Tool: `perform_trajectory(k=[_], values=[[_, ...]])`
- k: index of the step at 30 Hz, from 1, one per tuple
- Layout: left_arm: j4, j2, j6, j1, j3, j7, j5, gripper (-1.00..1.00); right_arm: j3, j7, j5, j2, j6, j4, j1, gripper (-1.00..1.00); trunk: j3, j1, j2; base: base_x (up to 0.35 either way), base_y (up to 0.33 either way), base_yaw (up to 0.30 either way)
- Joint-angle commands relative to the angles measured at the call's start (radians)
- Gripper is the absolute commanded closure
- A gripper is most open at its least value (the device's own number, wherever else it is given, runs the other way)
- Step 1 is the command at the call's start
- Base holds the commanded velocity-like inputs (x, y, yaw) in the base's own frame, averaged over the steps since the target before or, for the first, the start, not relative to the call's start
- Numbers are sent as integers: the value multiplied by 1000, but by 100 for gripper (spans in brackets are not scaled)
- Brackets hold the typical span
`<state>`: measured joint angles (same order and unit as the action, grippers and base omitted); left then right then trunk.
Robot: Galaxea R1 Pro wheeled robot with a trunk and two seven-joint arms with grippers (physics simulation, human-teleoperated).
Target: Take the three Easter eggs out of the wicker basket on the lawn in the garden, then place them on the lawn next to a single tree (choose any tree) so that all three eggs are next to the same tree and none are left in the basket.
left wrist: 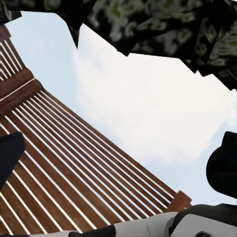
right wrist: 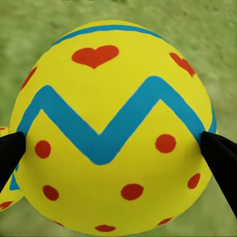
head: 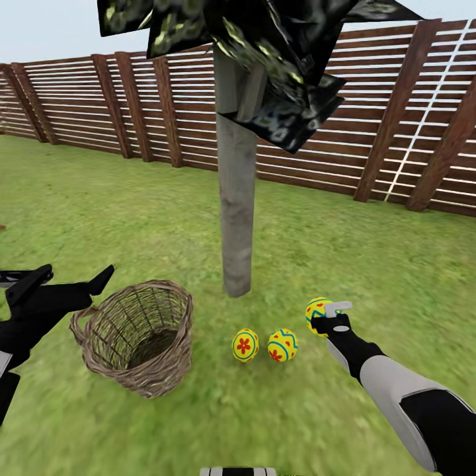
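The wicker basket [head: 135,337] stands tilted on the lawn [head: 132,211], left of the tree [head: 236,218], and its inside looks empty. Two Easter eggs [head: 245,344] [head: 282,344] lie side by side on the grass in front of the pale grey trunk. A third egg [head: 317,311] [right wrist: 113,143], yellow with a blue zigzag and red dots, sits between the black fingertips [right wrist: 10,153] of my right gripper [head: 325,317], which is shut on it just right of the other two. My left gripper [head: 73,276] [left wrist: 116,163] hangs open just left of the basket rim.
A brown slatted wooden fence [head: 370,119] runs behind the tree across the back of the lawn. Dark blocky leaves [head: 264,39] hang overhead. Open grass stretches to the left and right of the trunk.
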<state>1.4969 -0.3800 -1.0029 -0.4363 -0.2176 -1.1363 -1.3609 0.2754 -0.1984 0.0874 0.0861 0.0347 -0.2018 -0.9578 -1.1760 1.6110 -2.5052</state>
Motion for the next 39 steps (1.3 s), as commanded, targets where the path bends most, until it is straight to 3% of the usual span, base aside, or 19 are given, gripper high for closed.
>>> perform_trajectory(k=[1,23,28,31,34,39], values=[[0,0,-5,-1,-2,0,-2,-100,8,-4,9,1,4,-2,0,100,-1,0,0,-90,-327,290],[-6,2,-4,1,-11,0,-2,-100,8,-5,9,0,-24,3,2,100,-1,0,0,9,-334,290],[-7,7,-2,5,-11,0,-3,-100,8,-11,9,2,-21,-3,2,100,-1,0,0,106,-154,67],[-7,7,-4,5,-11,-1,-3,-100,6,-25,16,-1,25,-12,-8,100,-1,0,0,6,-8,3],[-6,6,-5,5,-11,-2,-5,-100,3,-48,25,-2,191,-14,-83,100,-12,1,-1,0,0,0],[-6,4,-6,5,-11,-2,-6,-100,0,-49,28,-21,260,20,-110,100,-32,3,-2,0,0,0]])
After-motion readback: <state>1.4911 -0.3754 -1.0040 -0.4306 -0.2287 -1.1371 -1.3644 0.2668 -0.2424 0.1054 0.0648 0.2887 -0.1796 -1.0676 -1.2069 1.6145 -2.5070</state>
